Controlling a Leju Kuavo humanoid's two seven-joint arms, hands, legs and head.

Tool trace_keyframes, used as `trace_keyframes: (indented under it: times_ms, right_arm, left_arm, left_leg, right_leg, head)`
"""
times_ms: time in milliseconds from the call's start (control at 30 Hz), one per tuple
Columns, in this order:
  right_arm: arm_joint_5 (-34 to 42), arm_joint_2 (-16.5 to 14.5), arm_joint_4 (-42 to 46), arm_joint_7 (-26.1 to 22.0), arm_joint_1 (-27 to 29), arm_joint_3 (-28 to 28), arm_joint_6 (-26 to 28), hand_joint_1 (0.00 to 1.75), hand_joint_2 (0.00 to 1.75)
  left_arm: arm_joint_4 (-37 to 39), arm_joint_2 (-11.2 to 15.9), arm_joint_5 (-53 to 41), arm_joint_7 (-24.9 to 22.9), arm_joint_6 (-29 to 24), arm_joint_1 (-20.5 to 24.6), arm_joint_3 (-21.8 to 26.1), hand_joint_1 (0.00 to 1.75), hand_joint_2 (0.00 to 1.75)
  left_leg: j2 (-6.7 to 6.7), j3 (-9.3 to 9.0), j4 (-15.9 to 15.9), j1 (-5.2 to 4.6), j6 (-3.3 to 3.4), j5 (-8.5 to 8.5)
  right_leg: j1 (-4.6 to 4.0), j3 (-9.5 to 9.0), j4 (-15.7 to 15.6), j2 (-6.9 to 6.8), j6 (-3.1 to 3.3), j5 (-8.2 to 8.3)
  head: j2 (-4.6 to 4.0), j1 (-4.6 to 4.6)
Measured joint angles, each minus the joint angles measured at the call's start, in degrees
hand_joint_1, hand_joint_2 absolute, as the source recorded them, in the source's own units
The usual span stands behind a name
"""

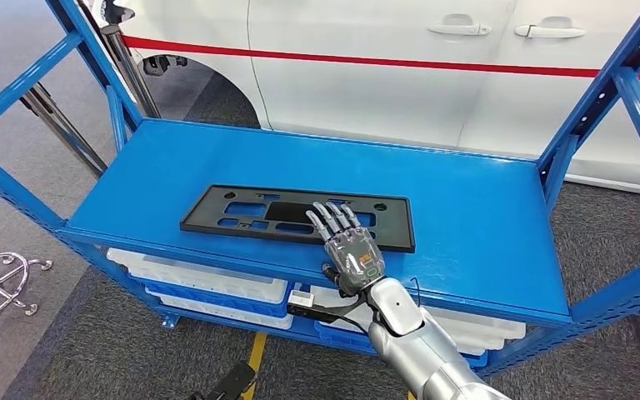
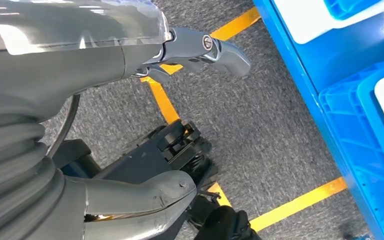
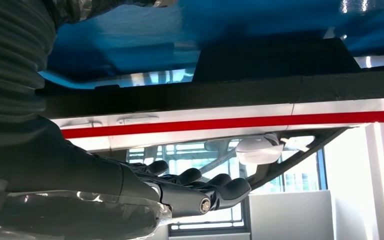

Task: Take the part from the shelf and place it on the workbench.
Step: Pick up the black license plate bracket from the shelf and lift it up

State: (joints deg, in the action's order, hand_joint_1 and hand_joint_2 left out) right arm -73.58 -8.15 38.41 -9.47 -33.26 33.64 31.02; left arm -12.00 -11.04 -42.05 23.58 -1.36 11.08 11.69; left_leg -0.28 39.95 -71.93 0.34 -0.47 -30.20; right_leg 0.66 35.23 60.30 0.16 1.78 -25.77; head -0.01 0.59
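Blue shelf (image 1: 483, 208): one black part (image 1: 242, 212), one robot hand (image 1: 352, 250).

Black flat rectangular part (image 1: 296, 218) with cut-out slots lay flat on blue shelf (image 1: 483, 225) top, long side toward front edge.

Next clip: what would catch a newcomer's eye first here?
A flat black plastic part with cut-outs lies on the bright blue shelf, and the right hand reaches over its near edge, fingers extended. Behind the shelf stands a white car with a red stripe.
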Motion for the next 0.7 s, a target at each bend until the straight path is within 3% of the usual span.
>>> trace_keyframes:
  times_ms: [67,133,267,333,400,433,467,533,600,700]
  right_arm:
    - [-0.2,-0.3,-0.61,0.82,-0.41,0.1,0.52,0.0,1.75]
    - [-1.09,-0.49,-1.2,3.36,-0.79,0.13,1.93,0.0,1.75]
    - [-3.67,-0.59,-2.17,9.39,-1.68,0.09,3.7,0.0,1.75]
    - [-4.28,-0.56,-2.66,10.48,-2.13,-0.08,3.77,0.0,1.75]
    - [-4.78,-0.52,-3.17,11.2,-2.25,-0.51,3.86,0.0,1.75]
    - [-5.01,-0.5,-3.39,11.47,-2.22,-0.77,3.94,0.0,1.75]
    - [-5.21,-0.49,-3.55,11.67,-2.22,-1.02,4.0,0.0,1.75]
    - [-5.45,-0.48,-3.74,11.83,-2.35,-1.42,4.08,0.0,1.75]
    - [-5.52,-0.5,-3.87,11.88,-2.51,-1.73,4.14,0.0,1.75]
    - [-5.73,-0.59,-3.95,12.07,-2.67,-2.03,4.37,0.0,1.75]
  left_arm:
    - [0.0,0.01,-0.05,0.0,0.0,0.12,0.19,0.0,1.75]
    - [0.0,0.01,-0.21,0.01,0.02,0.24,0.44,0.0,1.75]
    - [0.0,-0.11,-0.45,0.11,0.16,0.0,0.72,0.0,1.75]
    - [0.0,-0.28,-0.52,0.23,0.17,-0.08,0.8,0.0,1.75]
    - [0.0,-0.37,-0.56,0.27,0.17,-0.21,0.93,0.0,1.75]
    - [0.0,-0.39,-0.58,0.27,0.17,-0.34,0.99,0.0,1.75]
    - [0.0,-0.39,-0.6,0.27,0.17,-0.48,1.04,0.0,1.75]
    - [0.0,-0.41,-0.62,0.28,0.17,-0.66,1.09,0.0,1.75]
    - [0.0,-0.42,-0.64,0.31,0.17,-0.66,1.13,0.0,1.75]
    - [0.0,-0.42,-0.69,0.35,0.17,-0.63,1.33,0.0,1.75]
  left_leg:
    - [0.02,-3.93,7.99,-0.32,0.98,3.55]
    - [0.14,-6.18,12.87,-0.73,1.81,4.74]
    - [0.24,-7.0,14.9,-0.53,2.51,5.63]
    - [0.36,-7.25,15.81,-0.2,2.81,6.38]
    - [0.38,-6.94,15.75,-0.22,3.03,6.48]
    - [0.37,-6.8,15.6,-0.21,2.99,6.43]
    - [0.35,-6.71,15.38,-0.18,2.89,6.33]
    - [0.28,-6.6,14.61,-0.07,2.47,5.87]
    - [0.16,-6.26,13.55,-0.15,1.83,5.21]
    - [0.07,-5.96,12.92,-0.24,1.05,4.89]
  right_leg:
    - [-0.17,-0.25,-0.05,0.13,-0.04,-0.02]
    - [-0.24,-0.34,-0.21,0.2,-0.42,0.04]
    - [-0.25,-0.28,-0.11,0.09,-1.74,-0.22]
    - [-0.26,1.79,4.29,0.04,-2.1,-3.05]
    - [-0.17,5.24,11.24,0.06,-2.41,-6.52]
    - [-0.07,6.36,13.44,0.04,-2.58,-7.05]
    - [0.07,6.48,13.6,0.01,-2.74,-6.42]
    - [0.44,3.72,8.08,-0.1,-2.99,-2.76]
    - [0.52,0.76,2.1,-0.04,-2.76,-0.47]
    - [0.24,0.2,0.49,0.2,-1.68,-0.31]
  head:
    - [0.01,-0.01]
    - [0.01,-0.01]
    - [-0.01,-0.02]
    - [0.01,-0.05]
    - [0.0,-0.05]
    - [0.0,-0.06]
    - [0.0,-0.05]
    - [0.01,-0.06]
    - [0.01,-0.03]
    - [0.0,0.05]
